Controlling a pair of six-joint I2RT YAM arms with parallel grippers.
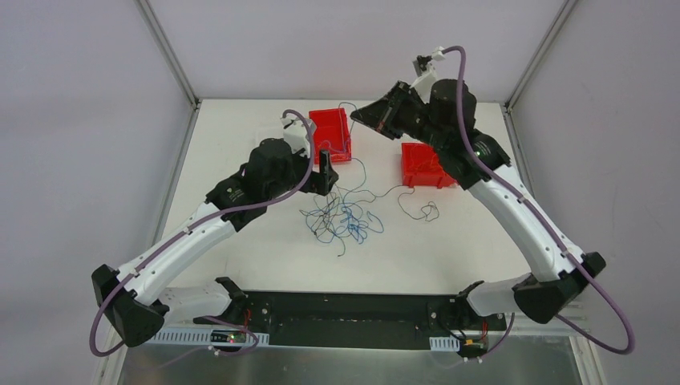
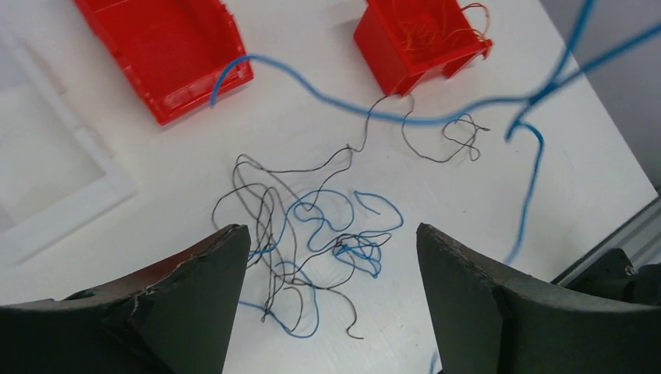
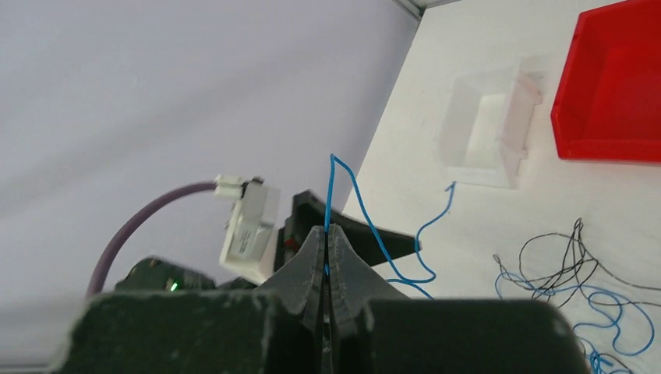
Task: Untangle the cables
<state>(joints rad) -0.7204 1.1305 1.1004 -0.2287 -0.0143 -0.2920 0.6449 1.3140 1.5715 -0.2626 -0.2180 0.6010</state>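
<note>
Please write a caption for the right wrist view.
Right gripper shut on a blue cable; the tangle lies on the table.

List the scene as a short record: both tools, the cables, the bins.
left tool: open, above the tangle
right tool: shut on a blue cable, raised
tangle: blue and black cables, loose on the table
left red bin: visible part bare
right red bin: holds orange cables

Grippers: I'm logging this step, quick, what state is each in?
Left gripper: open, holding nothing.
Right gripper: closed on a blue wire.
</note>
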